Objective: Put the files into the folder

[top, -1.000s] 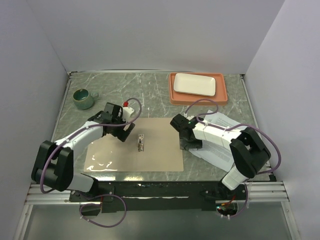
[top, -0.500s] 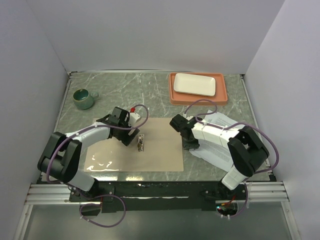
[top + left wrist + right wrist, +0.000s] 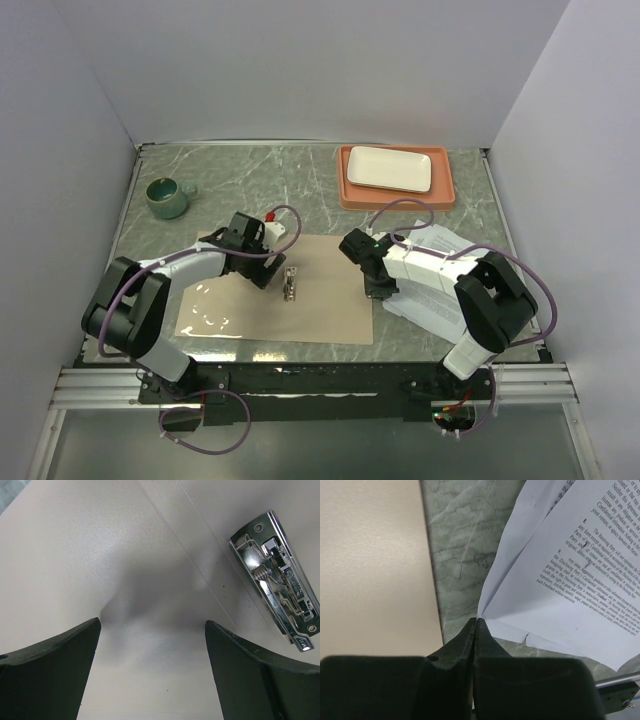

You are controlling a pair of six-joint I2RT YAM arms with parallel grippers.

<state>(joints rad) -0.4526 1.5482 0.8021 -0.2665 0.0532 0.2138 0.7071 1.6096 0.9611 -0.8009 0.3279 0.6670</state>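
Folder point(image 3: 300, 300): lies open and flat directly under my left gripper point(image 3: 152, 625). Jaws spread wide, nothing in them.

Files point(image 3: 570, 580): on the table point(image 3: 460, 540) ahead and right of my right gripper point(image 3: 476, 622), with one corner at its tips. Jaws fully closed; I cannot tell whether a sheet is nipped.

Clip point(image 3: 277, 580): ahead and right of my left jaws.

Judgement: pin the folder with the left, confirm the corner pinch, then slide the sheets low toward the folder, stopping short of the clip.

Tan folder point(image 3: 330, 300); white files point(image 3: 447, 241) (dense black text); green-veined table point(image 3: 300, 190); salmon tray point(image 3: 395, 201).
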